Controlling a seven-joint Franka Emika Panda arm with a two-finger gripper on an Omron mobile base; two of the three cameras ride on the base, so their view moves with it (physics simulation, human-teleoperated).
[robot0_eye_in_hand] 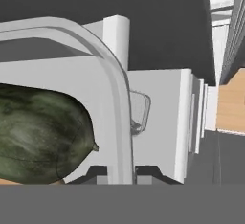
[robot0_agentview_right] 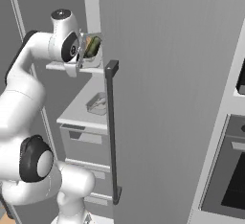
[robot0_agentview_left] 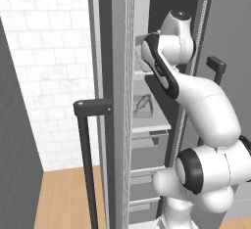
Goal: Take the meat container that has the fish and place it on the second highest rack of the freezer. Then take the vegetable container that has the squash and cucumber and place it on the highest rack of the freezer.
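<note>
Item: vegetable container, clear-walled, cucumber inside; claw closed tight on its rim, gripped at the edge, likely so the tray stays level for sliding in (judged); cucumber at nine o'clock of the claw in the hand view; container poised at the highest rack of the freezer; fish container lies on the shelf below.

Flat, even rendered light, no visible source, no glare. Tall narrow grey freezer cabinet dim at the back inside. Dark green cylinder-shaped cucumber looms close, soft-textured; edges slightly jagged.
</note>
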